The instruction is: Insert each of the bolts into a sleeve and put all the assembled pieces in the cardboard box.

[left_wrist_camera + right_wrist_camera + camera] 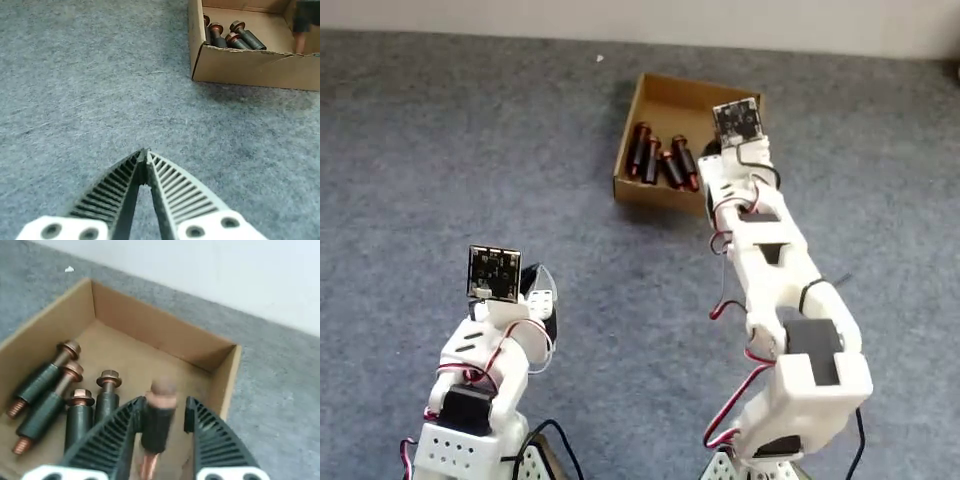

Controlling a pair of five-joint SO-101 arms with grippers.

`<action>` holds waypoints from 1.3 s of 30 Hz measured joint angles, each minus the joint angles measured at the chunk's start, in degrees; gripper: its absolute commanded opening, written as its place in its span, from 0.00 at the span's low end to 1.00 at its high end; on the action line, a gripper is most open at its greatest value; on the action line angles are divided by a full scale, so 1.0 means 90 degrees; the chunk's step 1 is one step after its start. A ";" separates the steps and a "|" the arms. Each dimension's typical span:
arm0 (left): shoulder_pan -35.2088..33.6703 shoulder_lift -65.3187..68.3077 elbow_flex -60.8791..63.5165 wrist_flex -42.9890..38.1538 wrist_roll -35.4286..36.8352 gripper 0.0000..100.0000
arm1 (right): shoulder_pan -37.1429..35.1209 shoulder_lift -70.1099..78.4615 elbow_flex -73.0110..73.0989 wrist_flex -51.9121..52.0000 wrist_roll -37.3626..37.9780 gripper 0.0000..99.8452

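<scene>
The cardboard box (670, 98) lies at the far middle of the grey carpet. Several assembled pieces (660, 155), copper bolts in dark sleeves, lie side by side in its left half. My right gripper (165, 410) hangs over the box's right half (150, 325), open. One more assembled piece (156, 420) stands between its fingers, against one finger with a gap to the other. My left gripper (145, 157) is shut on nothing, low over bare carpet well in front of the box (250, 67). The pieces in the box (235, 35) show beyond it.
Grey carpet (470, 130) covers the whole work area, with a pale wall strip along the far edge. The right arm (770, 260) stretches from the near right up to the box. The left arm (485, 350) is folded at the near left.
</scene>
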 measured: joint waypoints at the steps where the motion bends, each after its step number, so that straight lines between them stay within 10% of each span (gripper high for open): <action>1: 0.0000 0.0000 0.0000 0.0000 0.0000 0.01 | 0.0000 -0.0147 0.0000 0.0156 0.0000 0.11; 11: 0.0000 0.0000 0.0000 0.0000 0.0000 0.01 | 0.0000 -0.2696 0.1074 0.1836 0.0000 0.01; 39: 0.0000 0.0000 0.0000 0.0000 0.0000 0.01 | -0.0010 -1.0774 0.7306 0.1866 -0.0020 0.01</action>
